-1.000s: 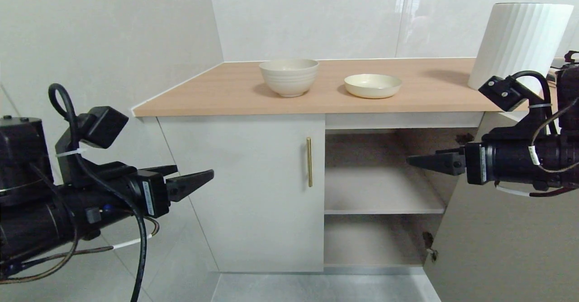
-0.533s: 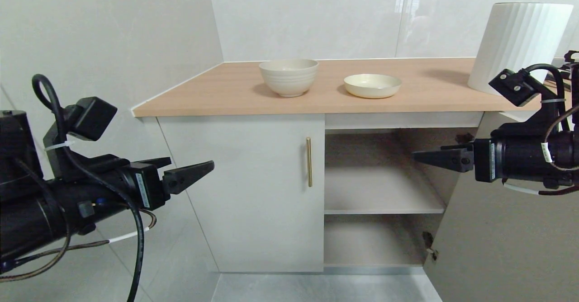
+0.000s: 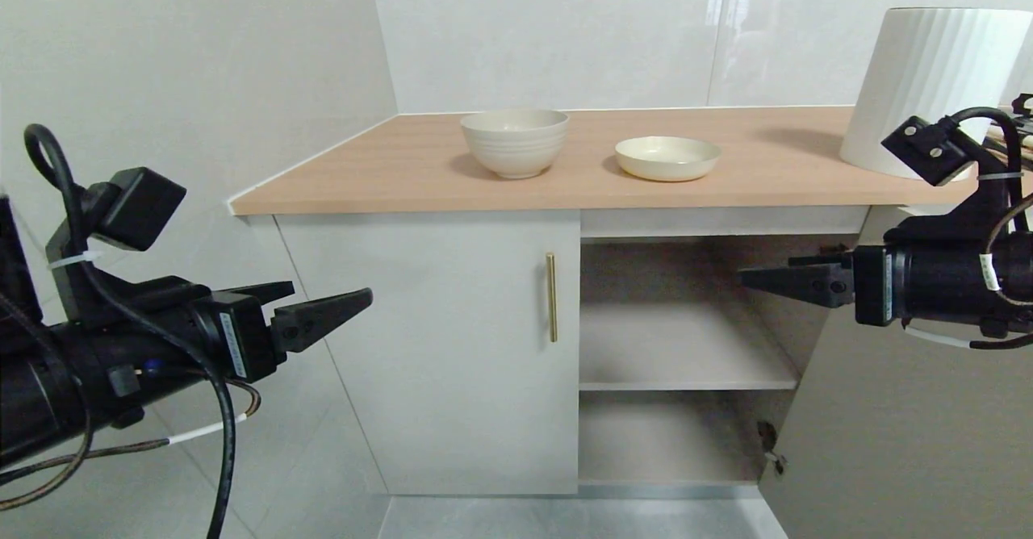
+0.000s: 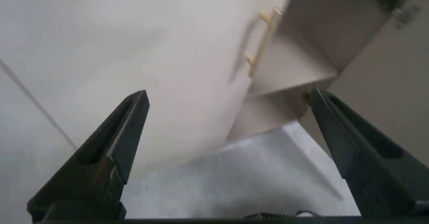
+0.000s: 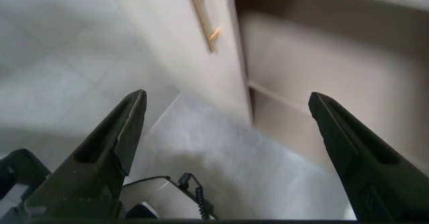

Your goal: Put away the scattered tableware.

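A cream ribbed bowl [image 3: 514, 142] and a shallow cream dish [image 3: 667, 156] stand apart on the wooden countertop [image 3: 387, 176]. My left gripper [image 3: 327, 297] hangs open in front of the cabinet's left side, well below the counter and holding nothing. My right gripper [image 3: 746, 277] is level with the open cabinet's upper compartment, to its right. In the left wrist view the left gripper [image 4: 228, 110] is spread wide toward the cabinet front. The right gripper [image 5: 228, 106] is equally open in the right wrist view, over the floor and the door edge.
The left cabinet door [image 3: 436, 345] is closed and has a brass handle [image 3: 551, 297]. The right door [image 3: 888, 442] is swung open, showing a bare shelf [image 3: 686, 353] and a lower compartment. A tall white ribbed container [image 3: 936, 79] stands at the counter's right end.
My left gripper has drawn back to the left and risen slightly. My right gripper has pulled a little to the right. The head camera has tilted slightly.
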`<state>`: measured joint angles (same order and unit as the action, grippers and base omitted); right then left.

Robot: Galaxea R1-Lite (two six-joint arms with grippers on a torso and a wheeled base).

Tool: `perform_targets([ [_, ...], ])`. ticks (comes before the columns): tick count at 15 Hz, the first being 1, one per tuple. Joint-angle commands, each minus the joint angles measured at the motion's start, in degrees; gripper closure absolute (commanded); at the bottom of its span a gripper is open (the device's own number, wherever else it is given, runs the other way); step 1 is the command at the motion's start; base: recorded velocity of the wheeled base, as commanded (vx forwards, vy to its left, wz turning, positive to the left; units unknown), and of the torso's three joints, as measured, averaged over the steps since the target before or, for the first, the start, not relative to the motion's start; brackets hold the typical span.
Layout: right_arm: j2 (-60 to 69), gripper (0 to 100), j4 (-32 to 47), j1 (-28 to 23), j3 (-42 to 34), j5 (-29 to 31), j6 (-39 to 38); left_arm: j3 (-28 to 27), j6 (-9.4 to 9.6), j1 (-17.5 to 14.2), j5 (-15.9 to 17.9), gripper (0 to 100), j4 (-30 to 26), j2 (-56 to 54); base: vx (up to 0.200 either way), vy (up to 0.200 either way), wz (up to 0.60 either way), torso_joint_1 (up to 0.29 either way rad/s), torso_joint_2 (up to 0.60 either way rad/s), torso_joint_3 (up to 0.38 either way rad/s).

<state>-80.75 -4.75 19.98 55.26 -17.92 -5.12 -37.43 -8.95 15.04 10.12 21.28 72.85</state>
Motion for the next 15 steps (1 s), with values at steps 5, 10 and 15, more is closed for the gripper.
perform_targets([
  [5, 0.3, 0, -0.9, 0.0, -1.9, -0.3, 0.2, -0.2, -1.42, 0.0, 0.1, 0, 0.4, -0.4, 0.120, 0.000, 0.00, 0.004, 0.00, -0.001],
  [10, -0.1, 0, -13.6, -0.1, -8.1, -0.4, 1.4, -0.2, -1.60, 0.0, 0.2, 0, 0.4, -1.0, 0.000, 0.000, 0.00, 0.000, 0.00, 0.000],
  [15, -0.1, 0, -16.4, -0.1, -9.2, -0.4, 1.4, -0.3, -1.60, 0.0, 0.3, 0, 0.4, -1.0, 0.000, 0.000, 0.00, 0.008, -0.08, -0.114],
])
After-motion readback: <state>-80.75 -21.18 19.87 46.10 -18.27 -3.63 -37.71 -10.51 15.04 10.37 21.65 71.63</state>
